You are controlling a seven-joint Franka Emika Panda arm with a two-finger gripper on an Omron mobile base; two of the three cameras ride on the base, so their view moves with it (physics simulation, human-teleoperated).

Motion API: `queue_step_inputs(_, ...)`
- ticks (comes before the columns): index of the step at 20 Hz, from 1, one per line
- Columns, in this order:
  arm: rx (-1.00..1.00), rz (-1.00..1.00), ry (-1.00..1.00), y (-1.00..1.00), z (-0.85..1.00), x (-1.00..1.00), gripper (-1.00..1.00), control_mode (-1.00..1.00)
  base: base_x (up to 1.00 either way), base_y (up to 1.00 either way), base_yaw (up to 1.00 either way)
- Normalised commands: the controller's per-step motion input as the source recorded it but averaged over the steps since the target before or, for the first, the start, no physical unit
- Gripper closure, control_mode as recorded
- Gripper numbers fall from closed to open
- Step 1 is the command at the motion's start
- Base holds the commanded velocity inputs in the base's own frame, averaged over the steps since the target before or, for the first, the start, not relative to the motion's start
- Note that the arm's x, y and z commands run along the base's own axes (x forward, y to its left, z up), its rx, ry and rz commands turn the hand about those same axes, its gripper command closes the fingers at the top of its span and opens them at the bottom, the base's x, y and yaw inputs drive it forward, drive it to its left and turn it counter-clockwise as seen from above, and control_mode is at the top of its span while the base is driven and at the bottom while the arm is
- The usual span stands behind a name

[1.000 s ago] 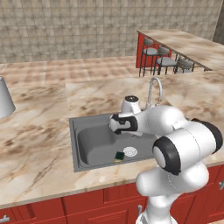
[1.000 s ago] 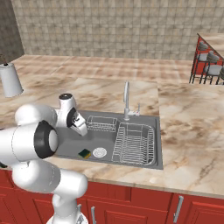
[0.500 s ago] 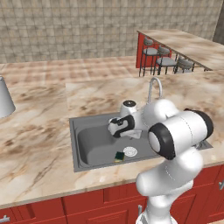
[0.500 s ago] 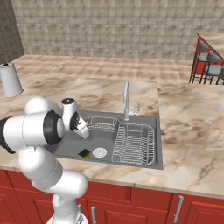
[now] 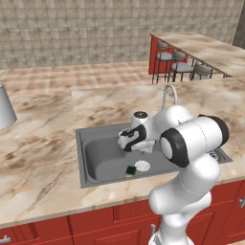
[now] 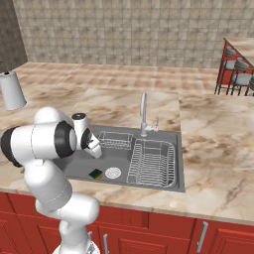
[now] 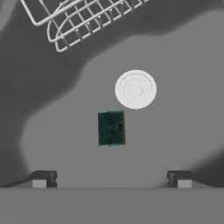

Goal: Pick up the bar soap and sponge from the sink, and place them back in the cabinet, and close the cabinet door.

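Hand view shows the gripper (image 7: 111, 178) with its two dark fingertips (image 7: 43, 178) spread as wide as they go, one at seven o'clock and one at five o'clock, nothing between them and nothing touched. It hangs above the grey floor of the sink (image 7: 57, 144). Just beyond the gap between the tips lies the sponge (image 7: 111, 127), dark green face up with a thin yellow edge along one side, flat on the basin floor. Near it, at about one o'clock from the sponge and apart from it, sits the round white drain (image 7: 135, 89). Farther out, at eleven o'clock, a wire rack (image 7: 74, 22) crosses the corner. From the left base view the gripper (image 5: 128, 141) is over the basin, the sponge (image 5: 129, 170) below it beside the drain (image 5: 142, 166).
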Motion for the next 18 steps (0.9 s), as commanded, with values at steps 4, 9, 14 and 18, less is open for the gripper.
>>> queue_step_inputs(4,0.0,0.01,0.04,0.0,-0.08,0.0,-1.0,-1.0,0.0,0.0,0.0)
queue_step_inputs(9,0.0,0.01,0.03,0.0,-0.15,0.0,-1.0,-1.0,0.0,0.0,0.0)
queue_step_inputs(14,0.0,0.01,0.0,0.0,-0.22,0.01,-1.0,-1.0,0.0,0.0,0.0)
queue_step_inputs(18,0.0,0.0,0.0,0.0,-0.22,0.03,-1.0,-1.0,0.0,0.0,0.0)
